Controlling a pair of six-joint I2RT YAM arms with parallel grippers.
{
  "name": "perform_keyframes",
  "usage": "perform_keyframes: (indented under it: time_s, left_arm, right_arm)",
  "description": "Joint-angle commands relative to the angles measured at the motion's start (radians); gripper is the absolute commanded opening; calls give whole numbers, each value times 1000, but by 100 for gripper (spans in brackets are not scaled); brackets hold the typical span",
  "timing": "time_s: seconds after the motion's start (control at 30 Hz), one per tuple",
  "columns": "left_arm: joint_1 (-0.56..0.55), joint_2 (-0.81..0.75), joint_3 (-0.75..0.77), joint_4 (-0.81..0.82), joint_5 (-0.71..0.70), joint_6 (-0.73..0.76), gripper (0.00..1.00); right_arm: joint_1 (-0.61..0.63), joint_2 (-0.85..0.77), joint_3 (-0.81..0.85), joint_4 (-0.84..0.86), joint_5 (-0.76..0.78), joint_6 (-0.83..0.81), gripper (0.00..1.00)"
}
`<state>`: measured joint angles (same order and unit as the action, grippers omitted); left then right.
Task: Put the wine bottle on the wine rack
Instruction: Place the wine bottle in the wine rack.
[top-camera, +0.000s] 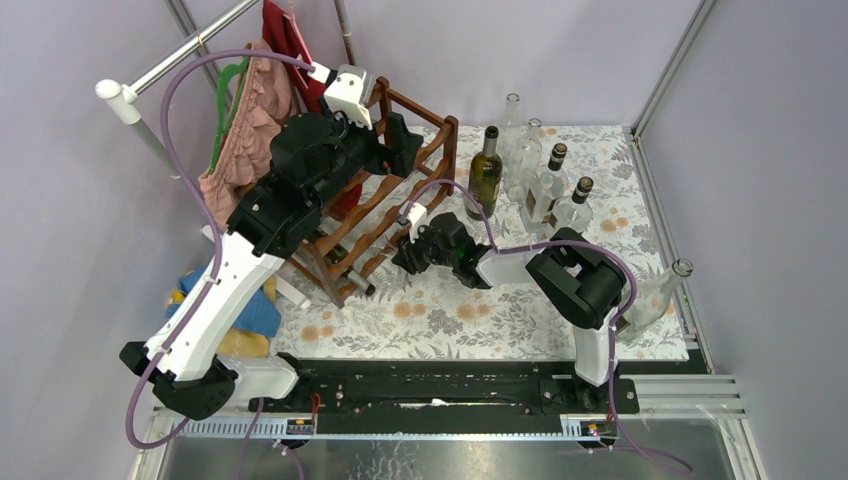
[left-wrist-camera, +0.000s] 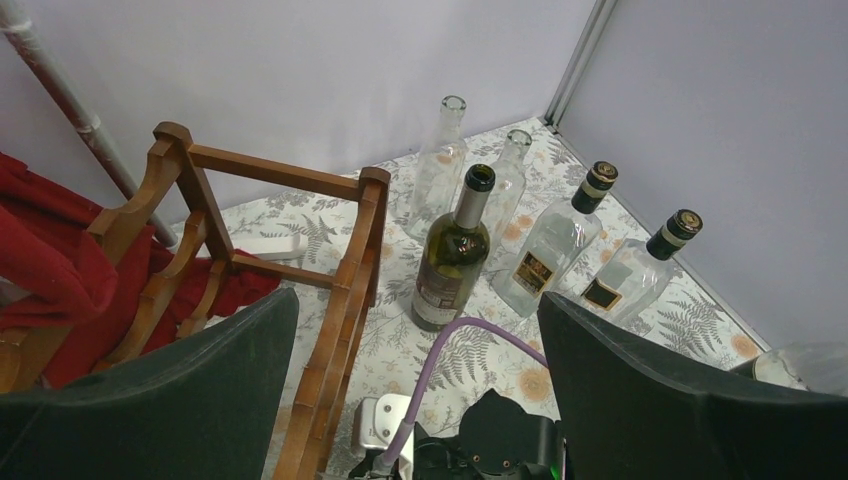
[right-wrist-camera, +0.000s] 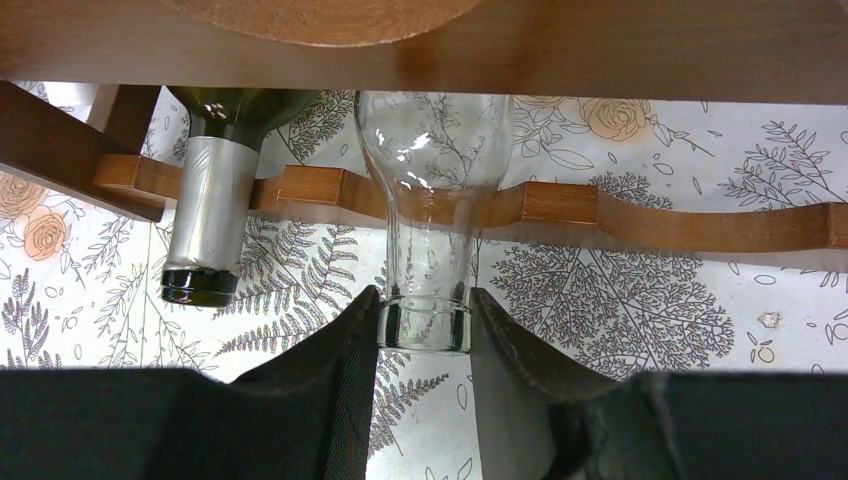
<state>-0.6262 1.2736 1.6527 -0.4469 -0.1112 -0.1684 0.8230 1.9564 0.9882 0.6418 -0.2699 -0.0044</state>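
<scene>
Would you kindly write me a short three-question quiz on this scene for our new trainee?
1. True or false: the left gripper holds a bottle.
2. Where does the right gripper clamp the clear bottle? A) at its mouth B) at its base C) around its belly
3. In the right wrist view, how many bottle necks jut over the rack rail?
Key: 1 false, its jaws are open and empty; 2 A; 3 two, the clear one and a green bottle.

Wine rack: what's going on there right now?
The right tool is clamped on the neck of a clear bottle lying in a scallop of the wine rack, beside a dark green bottle already racked. The left tool hangs open above the rack's top. More bottles stand on the table nearby.
</scene>
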Motion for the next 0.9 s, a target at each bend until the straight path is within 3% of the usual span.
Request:
perform_keyframes:
  time_s: [0.0,0.27,0.87]
  left_arm:
    - [12,4,28,-3,18,19,96]
    - [14,17,19,10,43,6,96]
    - [17,17,32,-6,44,8,96]
  right_arm:
    - [31,-2,-36,1,-15,-4,0]
    - [30,-80,-149,44,-12,-15,0]
    - [41,66,-6,87,10,29,0]
